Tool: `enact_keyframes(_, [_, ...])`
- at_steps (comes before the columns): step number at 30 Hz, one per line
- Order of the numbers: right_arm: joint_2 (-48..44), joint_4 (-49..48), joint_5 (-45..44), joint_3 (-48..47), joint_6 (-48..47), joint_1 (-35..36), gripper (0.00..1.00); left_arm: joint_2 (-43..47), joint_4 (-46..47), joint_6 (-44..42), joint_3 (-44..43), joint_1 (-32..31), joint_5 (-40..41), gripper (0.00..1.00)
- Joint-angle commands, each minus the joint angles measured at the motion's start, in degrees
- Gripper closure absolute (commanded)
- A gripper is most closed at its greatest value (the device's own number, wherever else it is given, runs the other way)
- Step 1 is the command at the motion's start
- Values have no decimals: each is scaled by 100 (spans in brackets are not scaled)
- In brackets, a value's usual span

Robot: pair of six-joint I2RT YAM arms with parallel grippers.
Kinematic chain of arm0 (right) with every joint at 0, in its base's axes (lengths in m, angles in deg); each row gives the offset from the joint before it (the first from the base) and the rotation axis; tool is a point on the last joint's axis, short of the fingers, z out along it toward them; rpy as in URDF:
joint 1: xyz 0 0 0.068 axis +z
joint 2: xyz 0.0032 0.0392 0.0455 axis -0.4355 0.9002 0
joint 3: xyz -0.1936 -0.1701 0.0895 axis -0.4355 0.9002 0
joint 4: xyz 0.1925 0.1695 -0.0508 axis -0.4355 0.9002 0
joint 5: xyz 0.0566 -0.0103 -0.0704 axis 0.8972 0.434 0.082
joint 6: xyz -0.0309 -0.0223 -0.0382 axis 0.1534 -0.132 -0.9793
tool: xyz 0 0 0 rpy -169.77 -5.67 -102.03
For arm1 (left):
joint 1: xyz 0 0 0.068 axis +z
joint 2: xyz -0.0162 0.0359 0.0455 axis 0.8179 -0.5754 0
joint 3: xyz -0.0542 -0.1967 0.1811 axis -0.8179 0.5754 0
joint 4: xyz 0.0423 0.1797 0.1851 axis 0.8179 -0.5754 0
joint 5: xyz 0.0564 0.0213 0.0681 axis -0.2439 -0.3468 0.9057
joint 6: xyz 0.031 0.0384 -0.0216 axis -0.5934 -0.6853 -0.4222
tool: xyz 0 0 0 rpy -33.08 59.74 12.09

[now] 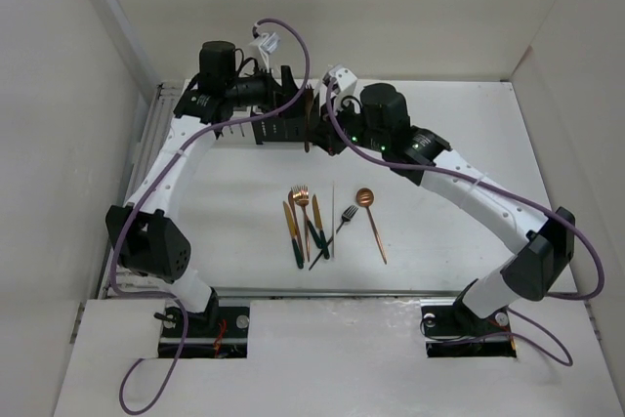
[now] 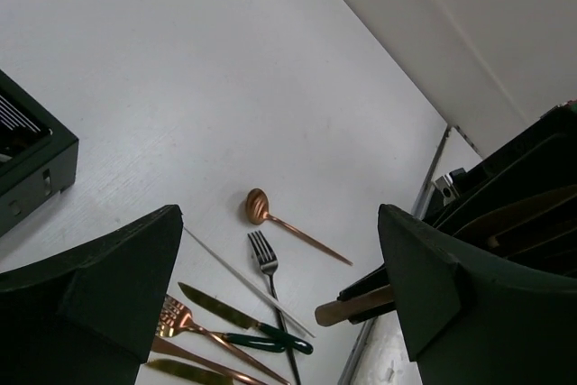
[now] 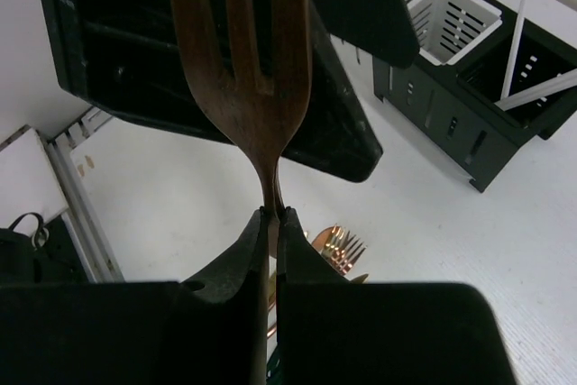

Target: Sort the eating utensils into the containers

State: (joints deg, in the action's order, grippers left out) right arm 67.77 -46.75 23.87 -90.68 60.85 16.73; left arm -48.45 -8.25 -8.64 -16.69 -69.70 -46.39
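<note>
While both arms are arching away from their bases toward the containers (image 1: 256,131), the left arm is folding sharply at its elbow and laying its wrist across the top of them. The left gripper (image 2: 279,214) is hanging with its jaws spread wide and nothing between its fingers (image 2: 108,286). The right arm is bowing in from the opposite side, its wrist sitting just beside the containers' right end. The right gripper (image 3: 273,218) is clamping tight on the neck of a copper-brown fork (image 3: 243,60), with the tines pointing away from the wrist. In the right wrist view a white caddy (image 3: 451,20) is standing joined to a black caddy (image 3: 442,119), and thin white sticks (image 3: 527,6) are leaning in a black compartment. The loose utensils (image 1: 317,227) are lying flat well apart from the containers, on the side toward the arm bases. They comprise two copper spoons (image 2: 259,206), a dark fork (image 2: 263,254), a white stick (image 2: 243,277), a copper fork (image 2: 180,317) and green-handled knives (image 2: 234,322). The white table (image 1: 439,144) is carrying all items but the fork in the right gripper. A metal rail (image 1: 146,144) is running along the table edge left of the containers, and pale enclosure walls (image 1: 59,95) are closing in behind and to both sides of them.
</note>
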Motion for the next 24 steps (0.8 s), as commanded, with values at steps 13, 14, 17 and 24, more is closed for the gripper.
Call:
enact_keyframes(13, [-154,-342,-604,-198,86,70,100,177,159,-153,49,287,327,19])
enact_keyframes(14, [-207,-341,-605,-137,86,0,100,124,55,-205,-4,340,328,19])
enact_keyframes(17, [-269,-219,-657,-5,86,-158,100,124,-218,-705,-294,402,451,18])
enact_keyframes(24, [-261,-218,-658,-13,86,-361,100,124,-631,-1339,-374,315,-304,15])
